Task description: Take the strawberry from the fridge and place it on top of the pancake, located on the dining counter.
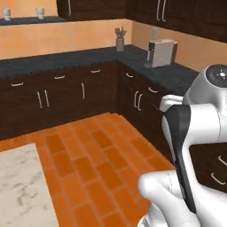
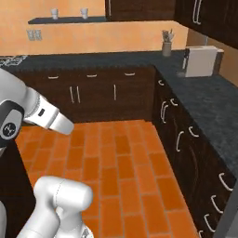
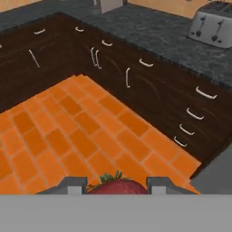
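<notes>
Holding the strawberry (image 3: 117, 185) between the two dark finger tips, pincer (image 3: 117, 186) closed tight on it, green leaves of the fruit pointing up in the hand view. Hanging high above the orange tiled floor (image 3: 77, 131), well apart from any desk. Facing a corner of dark-wood cabinets (image 1: 66, 95) with black tops, a white coffee machine (image 1: 160, 52) on the right run, a jar of utensils (image 1: 120, 41) in the far corner, two cups (image 2: 69, 13) on a wall shelf at far left. Showing a silver toaster (image 3: 213, 26) on the black top in the hand view. Showing a pale marbled corner of the dining counter (image 1: 17, 186) at near left in the left base view.
</notes>
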### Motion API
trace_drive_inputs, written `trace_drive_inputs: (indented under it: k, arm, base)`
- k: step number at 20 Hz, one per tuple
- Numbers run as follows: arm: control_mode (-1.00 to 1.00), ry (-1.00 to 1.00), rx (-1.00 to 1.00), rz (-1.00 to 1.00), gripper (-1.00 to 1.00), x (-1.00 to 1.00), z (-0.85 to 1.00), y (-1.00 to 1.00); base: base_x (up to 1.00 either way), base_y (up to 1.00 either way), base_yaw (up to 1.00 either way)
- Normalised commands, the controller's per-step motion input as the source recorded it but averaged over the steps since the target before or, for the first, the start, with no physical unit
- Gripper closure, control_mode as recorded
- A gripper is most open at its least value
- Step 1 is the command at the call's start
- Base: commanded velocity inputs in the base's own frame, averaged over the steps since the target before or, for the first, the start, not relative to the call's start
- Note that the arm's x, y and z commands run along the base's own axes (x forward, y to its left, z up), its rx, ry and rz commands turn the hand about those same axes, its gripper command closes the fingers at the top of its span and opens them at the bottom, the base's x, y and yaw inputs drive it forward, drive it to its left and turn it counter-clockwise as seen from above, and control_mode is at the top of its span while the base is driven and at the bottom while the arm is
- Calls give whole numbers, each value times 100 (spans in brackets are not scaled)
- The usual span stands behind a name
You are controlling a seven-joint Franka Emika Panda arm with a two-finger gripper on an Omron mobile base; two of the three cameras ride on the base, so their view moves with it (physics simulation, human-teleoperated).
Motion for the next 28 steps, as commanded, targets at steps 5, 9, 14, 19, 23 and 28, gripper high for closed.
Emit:
trace_drive_inputs:
  k: [5,9,14,19,23,28]
  arm:
    - [100,0,0,0,100,0,0,0]
    - [100,0,0,0,100,0,0,0]
    - [100,0,0,0,100,0,0,0]
    - [100,0,0,0,100,0,0,0]
    - [100,0,0,0,100,0,0,0]
    - [100,0,0,0,100,0,0,0]
  base:
    - [0,2,95]
    - [29,-1,69]
    - [44,-3,71]
    - [25,-7,70]
    - [1,-4,67]
    - [0,-4,65]
